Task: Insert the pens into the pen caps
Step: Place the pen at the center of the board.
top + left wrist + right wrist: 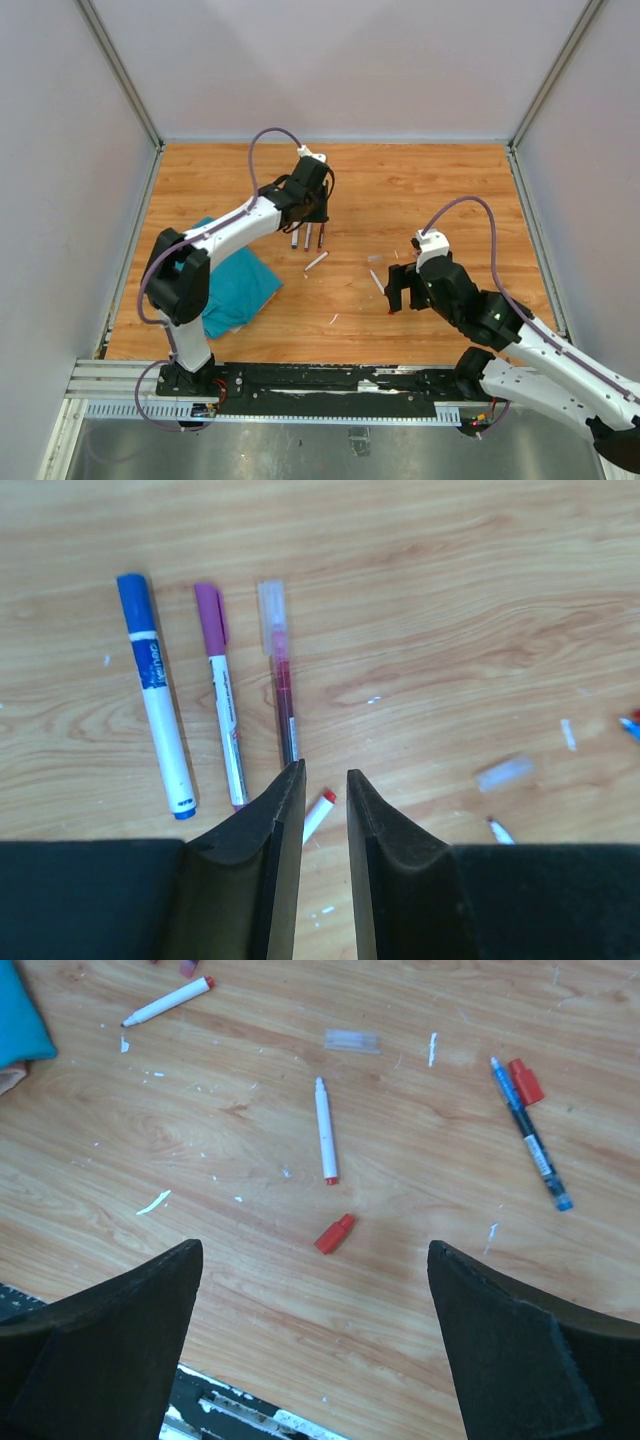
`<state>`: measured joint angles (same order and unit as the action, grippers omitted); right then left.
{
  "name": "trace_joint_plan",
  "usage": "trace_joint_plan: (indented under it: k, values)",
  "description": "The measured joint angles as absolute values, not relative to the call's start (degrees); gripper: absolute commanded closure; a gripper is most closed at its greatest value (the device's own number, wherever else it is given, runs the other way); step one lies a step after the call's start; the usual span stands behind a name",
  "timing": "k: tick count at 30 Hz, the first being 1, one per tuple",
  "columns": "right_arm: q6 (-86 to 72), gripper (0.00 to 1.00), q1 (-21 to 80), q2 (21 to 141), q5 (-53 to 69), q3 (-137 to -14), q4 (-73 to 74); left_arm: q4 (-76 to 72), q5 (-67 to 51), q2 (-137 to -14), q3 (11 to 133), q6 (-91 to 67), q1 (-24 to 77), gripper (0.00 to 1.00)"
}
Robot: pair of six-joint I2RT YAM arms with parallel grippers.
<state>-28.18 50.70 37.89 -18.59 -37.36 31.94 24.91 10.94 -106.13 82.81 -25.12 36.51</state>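
Three capped pens lie side by side in the left wrist view: a blue-capped one (152,695), a purple-capped one (222,695) and a clear-capped one with a red barrel (280,675). My left gripper (325,772) hovers just in front of them, its jaws a narrow gap apart and empty; a white pen with a red tip (318,815) shows below the gap. My right gripper (315,1248) is wide open and empty above a loose red cap (335,1233). An uncapped white pen with a red tip (325,1130) lies just beyond that cap.
A clear cap (352,1041), a blue pen (532,1142) with a red cap (523,1080) beside it, and another white pen (168,1002) lie on the wooden table. A teal cloth (235,285) lies at the left. White scraps dot the wood.
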Motion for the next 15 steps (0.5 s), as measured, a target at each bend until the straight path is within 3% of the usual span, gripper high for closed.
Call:
trace_joint_plan:
  k: [6, 15]
  values:
    - [-24.0, 0.17, 45.5, 46.1, -17.6, -42.4, 32.9, 18.0, 9.3, -89.5, 70.7, -21.8, 36.5, 0.72]
    - [-20.8, 0.25, 24.5, 55.3, -6.2, -42.2, 28.4, 8.5, 5.4, -68.3, 45.7, -22.3, 36.6, 0.72]
